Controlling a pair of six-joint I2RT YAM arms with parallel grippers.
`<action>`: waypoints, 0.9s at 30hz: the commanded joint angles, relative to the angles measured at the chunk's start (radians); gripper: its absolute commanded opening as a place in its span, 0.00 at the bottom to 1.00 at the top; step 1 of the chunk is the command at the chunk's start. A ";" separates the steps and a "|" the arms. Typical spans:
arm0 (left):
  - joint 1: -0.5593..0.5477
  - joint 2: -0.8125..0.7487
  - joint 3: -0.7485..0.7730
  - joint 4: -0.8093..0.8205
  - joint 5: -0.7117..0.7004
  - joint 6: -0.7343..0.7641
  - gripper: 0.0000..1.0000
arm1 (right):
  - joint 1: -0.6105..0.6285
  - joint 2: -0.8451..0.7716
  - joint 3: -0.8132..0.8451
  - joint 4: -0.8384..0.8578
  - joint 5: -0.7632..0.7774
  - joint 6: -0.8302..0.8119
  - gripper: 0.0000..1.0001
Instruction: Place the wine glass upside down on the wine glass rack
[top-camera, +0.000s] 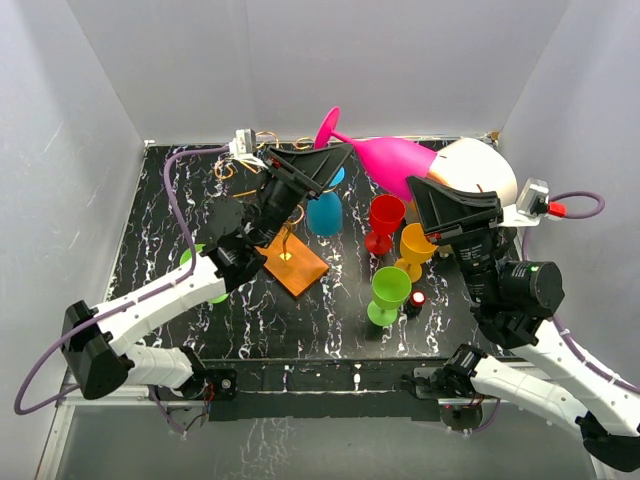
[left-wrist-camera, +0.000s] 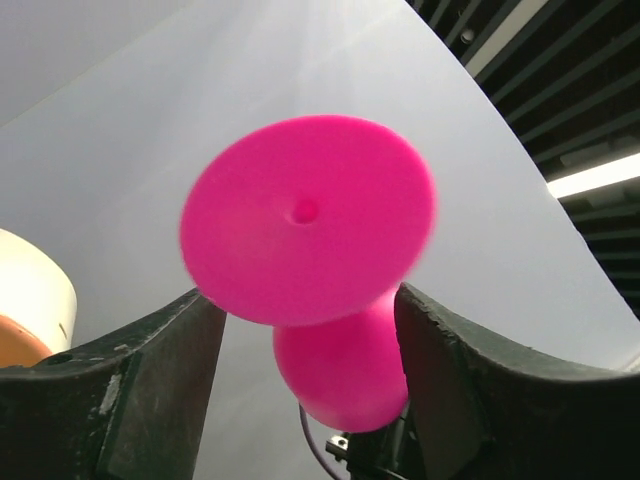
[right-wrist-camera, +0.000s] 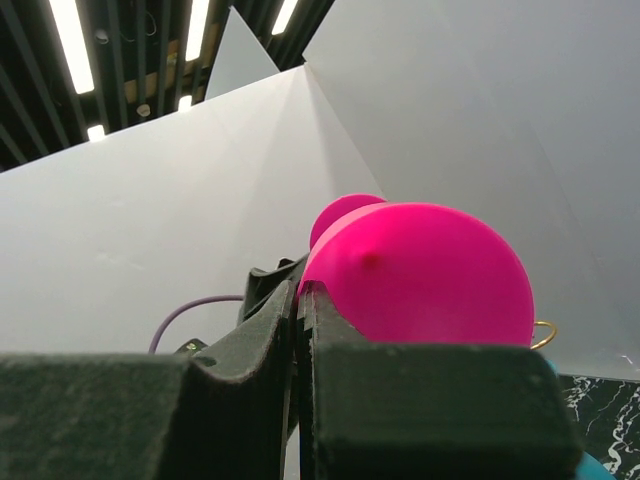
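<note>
The wine glass (top-camera: 395, 160) is held aloft, clamped by the right gripper (top-camera: 415, 186) (left gripper (top-camera: 340, 153) apart around its stem).

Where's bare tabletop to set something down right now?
Front strip between the rack base, green glass and the near table edge is bare; so is the far-left area behind the left arm. Crowded centre-right: teal glass, red glass, orange glass bunched.

Pink wine glass (top-camera: 395, 160), orange-brown rack base (top-camera: 300, 268)

The black counter (top-camera: 300, 325) bore the wine glass rack (top-camera: 294, 263). A red goblet (top-camera: 384, 222) and a green goblet (top-camera: 388, 293) stood right of it.
</note>
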 joint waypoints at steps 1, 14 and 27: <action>-0.008 0.038 0.056 0.064 -0.081 -0.066 0.63 | 0.003 0.006 0.009 0.080 -0.043 0.007 0.00; -0.014 0.037 0.078 0.149 -0.123 -0.061 0.43 | 0.003 0.021 -0.041 0.040 -0.114 0.046 0.00; -0.015 0.031 0.078 0.174 -0.131 -0.014 0.00 | 0.003 -0.008 -0.056 -0.068 -0.069 0.063 0.07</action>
